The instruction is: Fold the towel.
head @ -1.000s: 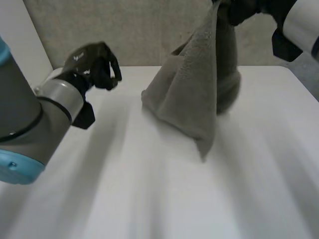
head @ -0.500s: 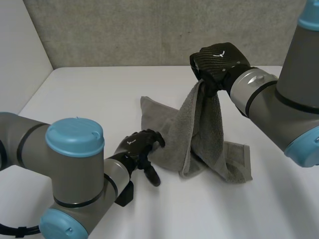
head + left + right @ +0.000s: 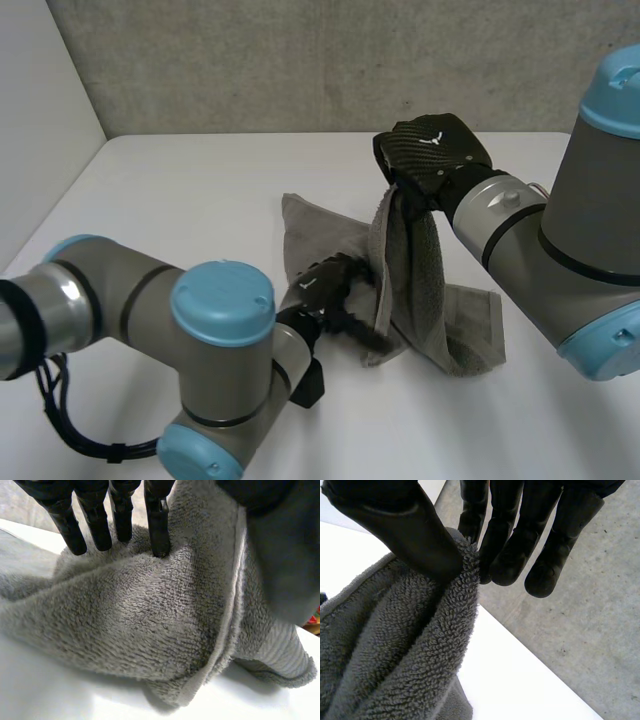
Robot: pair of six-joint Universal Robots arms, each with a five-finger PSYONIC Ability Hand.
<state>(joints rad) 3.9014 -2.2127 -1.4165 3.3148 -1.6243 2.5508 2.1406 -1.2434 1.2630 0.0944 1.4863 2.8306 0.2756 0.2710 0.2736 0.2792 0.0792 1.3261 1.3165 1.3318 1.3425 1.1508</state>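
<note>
Above the surface (image 3: 180,190), the towel (image 3: 410,270) hung from the right hand (image 3: 432,150), with the left hand (image 3: 328,285) at its lower fold

Near the middle of the surface the grey towel was part lifted and part lying. The right hand was clenched on a top edge of it, pinching the cloth between thumb and fingers. A bunched length hung straight down from that hand to the surface. The rest lay spread below, with one corner reaching toward the far left and another flat on the near right, beside the right arm.

The left hand was low, against the left side of the hanging cloth where it met the lying part. In the left wrist view its fingers (image 3: 157,527) were straight and their tips pressed into a thick fold. They were not curled round it, so I judged that hand released and only touching. A dark blurred shape stood on the other side of the cloth from the fingers, and I could not tell what it was.

The lifted length's long axis ran up and down from the right hand. Its loose lower fold lay right at the left hand's fingertips, so the left hand was the nearer one to take it. The coming move likely called for closing on that fold, then drawing the hands apart to spread the cloth. No neat fold had yet been made.
</note>
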